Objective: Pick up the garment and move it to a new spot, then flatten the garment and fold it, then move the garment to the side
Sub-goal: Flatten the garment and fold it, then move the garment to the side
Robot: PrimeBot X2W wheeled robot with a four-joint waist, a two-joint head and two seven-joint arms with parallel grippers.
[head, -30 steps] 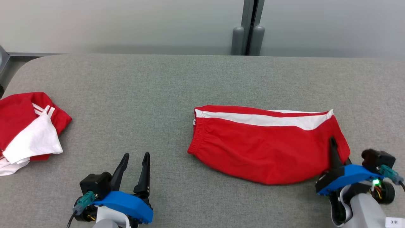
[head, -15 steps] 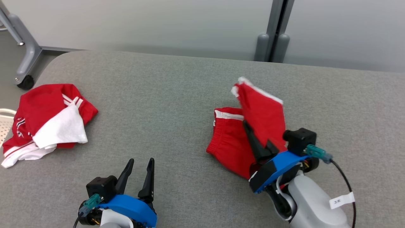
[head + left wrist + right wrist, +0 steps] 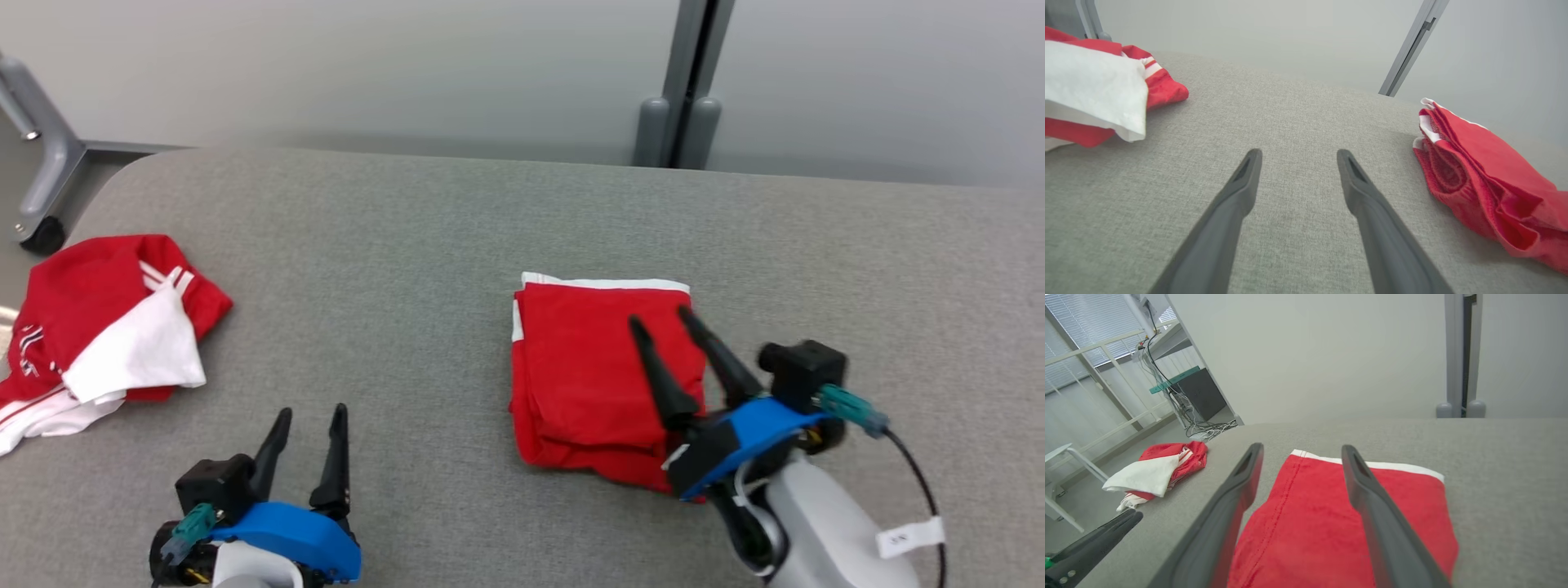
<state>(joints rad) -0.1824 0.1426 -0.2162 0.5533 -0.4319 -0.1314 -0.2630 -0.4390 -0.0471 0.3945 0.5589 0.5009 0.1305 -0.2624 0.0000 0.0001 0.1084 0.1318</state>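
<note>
Two pincers stand at the bottom of the head view. The left pincer (image 3: 310, 411), at lower left, is spread wide with nothing between its fingers, over bare grey tabletop (image 3: 408, 237). The right pincer (image 3: 658, 317), at lower right, is likewise spread wide and grips nothing. Its fingers (image 3: 657, 371) lie over the right part of the red garment (image 3: 580, 367); whether they touch the cloth I cannot tell. The garment lies folded into a squarish packet just right of the frame's centre, with a white band along its far edge. At middle left a loose heap of red and white clothes (image 3: 106, 327) sits near the tabletop's edge, well apart from the garment. Beyond the tabletop a grey post (image 3: 682, 82) rises at the upper right of centre against a pale wall (image 3: 326, 65).
</note>
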